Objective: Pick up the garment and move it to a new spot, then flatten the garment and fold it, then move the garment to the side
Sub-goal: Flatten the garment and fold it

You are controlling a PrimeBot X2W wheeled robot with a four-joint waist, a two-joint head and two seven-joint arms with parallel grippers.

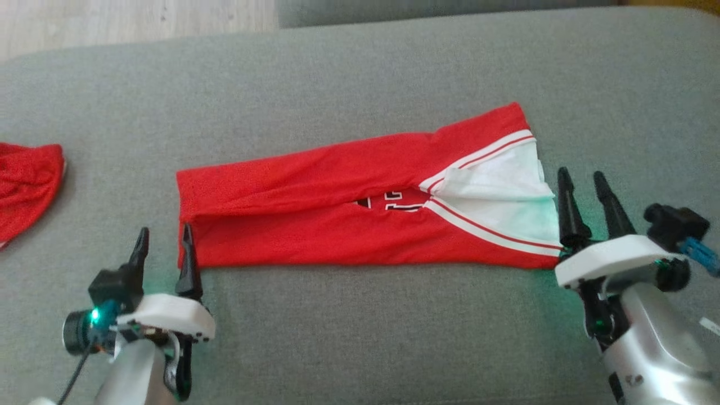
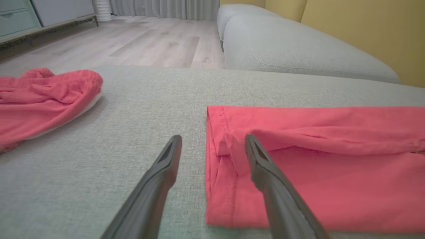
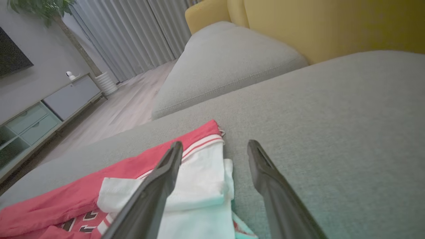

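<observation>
On the grey couch (image 1: pixel 360 67) the red garment (image 1: pixel 315 242) lies folded lengthwise, white-trimmed; left tool (image 1: pixel 164 229) and right tool (image 1: pixel 580 173) spread, empty.

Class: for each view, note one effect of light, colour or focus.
Head view: a green glow tints the garment beside the right gripper. Left wrist view: the red looks washed pink. Right wrist view: the fingers blur toward the bottom edge.

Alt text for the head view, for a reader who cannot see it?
A red garment lies folded into a long strip on a grey cushion. The left gripper and right gripper stand open at its ends.
</observation>
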